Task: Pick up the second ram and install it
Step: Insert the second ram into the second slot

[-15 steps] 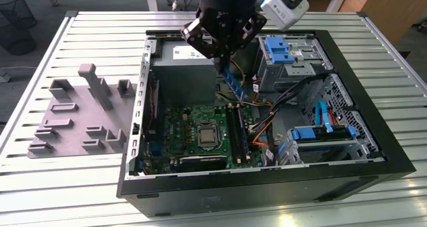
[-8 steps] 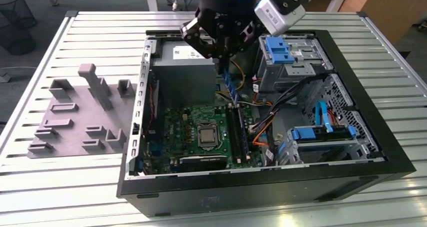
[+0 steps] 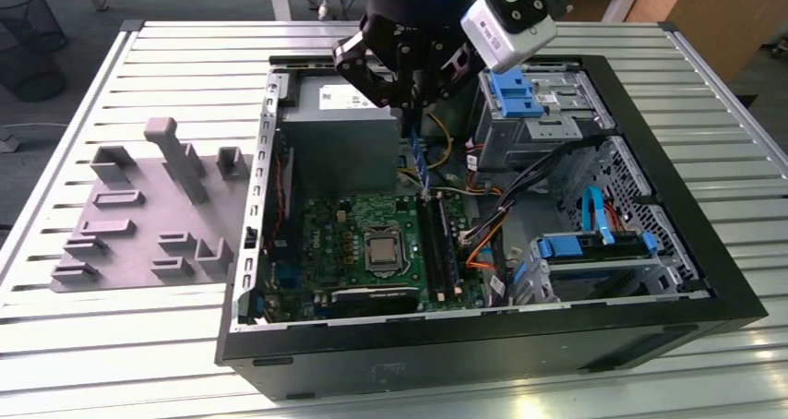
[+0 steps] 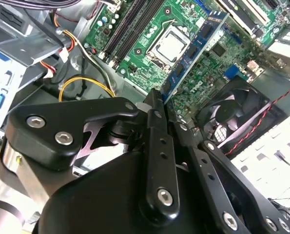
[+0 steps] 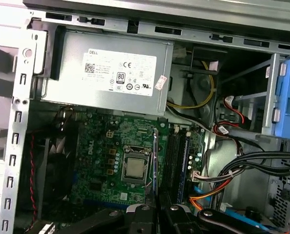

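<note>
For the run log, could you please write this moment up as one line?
gripper: shut on second ram | ram: held above motherboard, not yet seated | place: inside open computer case

- The arm reaches down from the top of the exterior view, its wrist pointing straight down.
- The tool hangs with its black fingers drawn close together, pinching a thin board edge-on between them.

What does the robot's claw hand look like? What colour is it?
The gripper is black all over, with thick jointed links and silver screw heads, seen close in the second wrist view. A small blue light glows above it on the round black arm, and a silver-grey camera box is fixed beside it.
</note>
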`<state>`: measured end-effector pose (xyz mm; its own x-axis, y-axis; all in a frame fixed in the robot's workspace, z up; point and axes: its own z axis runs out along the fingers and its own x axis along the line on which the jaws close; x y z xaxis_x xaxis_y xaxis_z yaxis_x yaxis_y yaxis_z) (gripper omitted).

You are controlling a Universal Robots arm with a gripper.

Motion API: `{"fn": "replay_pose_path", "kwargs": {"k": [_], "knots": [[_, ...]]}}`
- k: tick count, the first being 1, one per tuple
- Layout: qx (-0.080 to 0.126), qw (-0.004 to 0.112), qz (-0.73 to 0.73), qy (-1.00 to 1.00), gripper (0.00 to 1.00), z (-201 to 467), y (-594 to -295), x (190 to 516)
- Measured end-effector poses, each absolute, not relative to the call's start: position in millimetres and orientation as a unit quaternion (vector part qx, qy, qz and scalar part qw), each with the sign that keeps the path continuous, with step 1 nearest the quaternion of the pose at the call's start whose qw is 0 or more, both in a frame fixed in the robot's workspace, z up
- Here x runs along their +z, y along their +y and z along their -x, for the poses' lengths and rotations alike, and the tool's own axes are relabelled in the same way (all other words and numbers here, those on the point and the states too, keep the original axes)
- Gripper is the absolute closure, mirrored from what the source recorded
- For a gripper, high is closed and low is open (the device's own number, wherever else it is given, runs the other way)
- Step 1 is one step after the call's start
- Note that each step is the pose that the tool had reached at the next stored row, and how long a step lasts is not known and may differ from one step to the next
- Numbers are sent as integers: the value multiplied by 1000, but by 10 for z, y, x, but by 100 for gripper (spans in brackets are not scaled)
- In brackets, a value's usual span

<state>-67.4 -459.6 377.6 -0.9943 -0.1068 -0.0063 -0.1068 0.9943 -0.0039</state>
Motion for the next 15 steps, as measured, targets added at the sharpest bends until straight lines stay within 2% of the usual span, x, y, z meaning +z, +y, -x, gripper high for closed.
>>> {"fn": "replay_pose_path", "kwargs": {"k": [15], "knots": [[-2,3,50,999,86,674,-4596,3775]]}}
